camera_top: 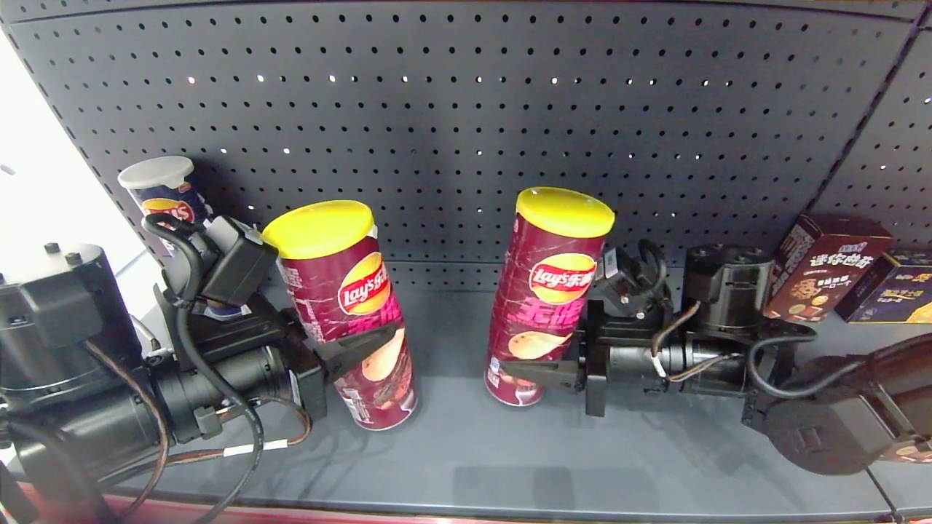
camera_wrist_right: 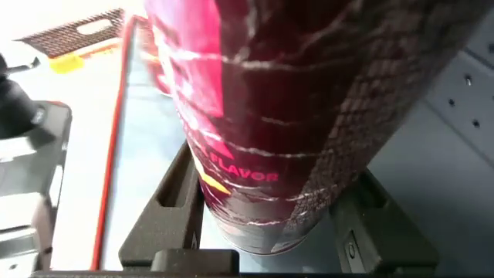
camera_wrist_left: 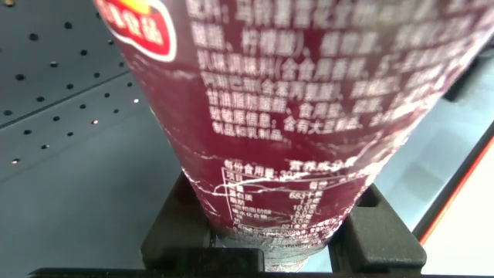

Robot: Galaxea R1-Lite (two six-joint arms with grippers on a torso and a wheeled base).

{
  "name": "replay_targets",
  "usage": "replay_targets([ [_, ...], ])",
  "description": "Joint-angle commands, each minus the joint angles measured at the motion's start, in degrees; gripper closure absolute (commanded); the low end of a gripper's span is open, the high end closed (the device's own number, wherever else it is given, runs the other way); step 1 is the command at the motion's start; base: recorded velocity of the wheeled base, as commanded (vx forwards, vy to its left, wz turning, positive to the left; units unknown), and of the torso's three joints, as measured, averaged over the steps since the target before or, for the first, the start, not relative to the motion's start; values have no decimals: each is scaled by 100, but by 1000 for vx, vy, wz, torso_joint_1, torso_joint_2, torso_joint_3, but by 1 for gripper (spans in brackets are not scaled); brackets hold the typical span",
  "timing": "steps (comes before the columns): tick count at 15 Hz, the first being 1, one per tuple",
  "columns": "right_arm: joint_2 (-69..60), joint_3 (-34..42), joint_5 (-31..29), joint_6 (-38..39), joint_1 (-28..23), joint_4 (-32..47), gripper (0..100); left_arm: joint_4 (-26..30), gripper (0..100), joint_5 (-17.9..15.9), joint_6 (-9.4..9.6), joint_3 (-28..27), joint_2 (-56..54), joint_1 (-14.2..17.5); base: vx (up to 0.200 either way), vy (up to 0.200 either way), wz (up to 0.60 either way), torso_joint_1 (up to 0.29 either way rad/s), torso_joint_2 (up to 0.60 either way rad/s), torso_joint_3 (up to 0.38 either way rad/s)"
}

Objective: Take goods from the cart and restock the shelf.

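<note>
Standing by the grey metal shelf [camera_top: 466, 451], I'm seeing the restocking well under way. At ten o'clock, against the dark perforated back panel [camera_top: 466, 109], a dark blue chip tube with a white lid [camera_top: 164, 191] is already standing in place. Just toward four o'clock of it, the left gripper [camera_top: 362, 355] is clamping a maroon cardboard chip tube with a yellow plastic lid [camera_top: 341, 298] around its lower half, jaws closed on it. The tube is leaning, its base at or just above the shelf (I cannot tell which). At the centre, the right gripper [camera_top: 537, 372] is pinching a second maroon yellow-lidded tube [camera_top: 547, 291] low down, and that one is tilting too. At three o'clock a brown cardboard snack box [camera_top: 826, 266] and a dark blue box [camera_top: 899, 290] are sitting stocked. By my judgement both tubes are at the shelf but not yet set upright and released, and that is what is left here.
</note>
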Motion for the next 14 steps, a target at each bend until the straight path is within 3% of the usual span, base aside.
replay_targets([
  [1,-408,668,-11,-10,41,-257,100,0,100,5,6,-31,-3,-6,0,0,0,0,0,0],
  [5,-496,1301,-46,-327,23,-582,100,17,100,32,76,-13,6,-6,0,0,0,0,0,0],
  [14,-646,1354,-46,-881,85,-240,100,17,100,75,76,92,14,38,0,0,0,0,0,0],
])
